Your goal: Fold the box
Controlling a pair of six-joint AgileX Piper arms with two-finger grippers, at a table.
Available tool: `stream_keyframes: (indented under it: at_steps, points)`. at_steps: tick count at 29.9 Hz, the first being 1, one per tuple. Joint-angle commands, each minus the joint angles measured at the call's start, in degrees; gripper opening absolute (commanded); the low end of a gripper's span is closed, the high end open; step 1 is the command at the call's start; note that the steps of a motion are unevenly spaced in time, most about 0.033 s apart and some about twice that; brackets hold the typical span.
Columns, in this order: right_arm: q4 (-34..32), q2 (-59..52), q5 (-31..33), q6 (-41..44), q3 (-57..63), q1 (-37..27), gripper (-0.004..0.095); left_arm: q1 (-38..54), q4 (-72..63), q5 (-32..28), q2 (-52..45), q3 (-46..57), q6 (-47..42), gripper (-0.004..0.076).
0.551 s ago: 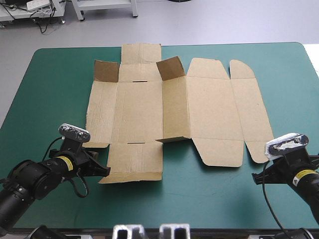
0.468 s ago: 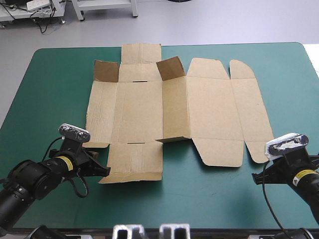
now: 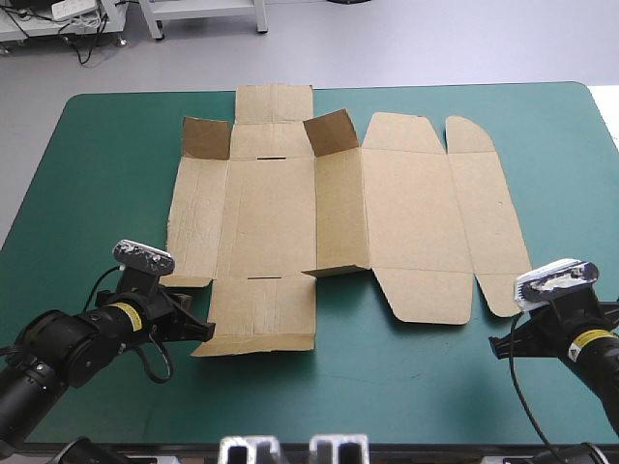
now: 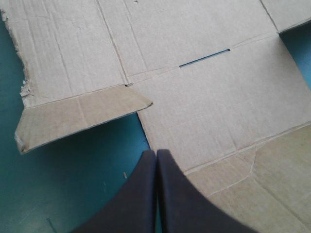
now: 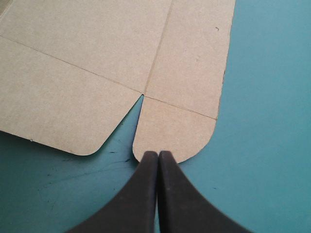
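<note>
Nothing has shifted: my left tool (image 4: 156, 151) and right tool (image 5: 158, 152) wait pinched closed at the mostly flat box (image 3: 406, 208), folding unstarted.

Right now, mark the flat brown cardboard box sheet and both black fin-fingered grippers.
brown box (image 3: 271, 217), high view, on its central panel.
left gripper (image 4: 156, 155), left wrist view, where its shut fingertips meet.
right gripper (image 5: 158, 155), right wrist view, where its shut fingertips meet.

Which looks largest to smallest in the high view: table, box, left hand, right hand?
1. table
2. box
3. left hand and right hand: alike in size, so unranked.
</note>
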Motion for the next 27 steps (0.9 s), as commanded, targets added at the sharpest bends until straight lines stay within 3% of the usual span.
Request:
stream_keyframes:
  at_steps: [1,6,11,15,18,22,27]
  points:
    - [-0.57,0.3,-2.98,-0.18,-1.21,-0.09,-0.0024,-0.34,-0.05,-3.21,1.48,-3.68,-1.71,-0.0006]
    - [-0.67,0.3,-3.33,-1.29,-1.21,-0.09,-0.0024,-0.24,0.65,-6.92,9.41,-11.92,-0.12,0.0014]
    - [-0.67,0.3,-3.33,-1.7,-1.21,-0.09,-0.0024,-0.24,-1.36,-6.81,20.94,-22.93,2.46,0.0014]
    - [-0.57,0.3,-3.53,-1.42,-1.21,-0.09,-0.0024,2.1,-9.63,-4.99,28.64,-31.44,11.43,0.0014]
    - [-0.57,0.3,-3.53,-1.42,-1.21,-0.09,-0.0024,8.7,-21.89,-0.4,32.48,-35.53,20.89,0.0014]
    - [-0.68,0.39,-3.78,-1.42,-1.21,-0.09,-0.0024,20.96,-45.25,9.73,34.5,-36.58,42.22,0.0014]
    - [-0.68,0.39,-4.44,-1.42,-1.21,-0.09,-0.0024,33.21,-48.18,15.3,34.52,-36.58,45.68,0.0013]
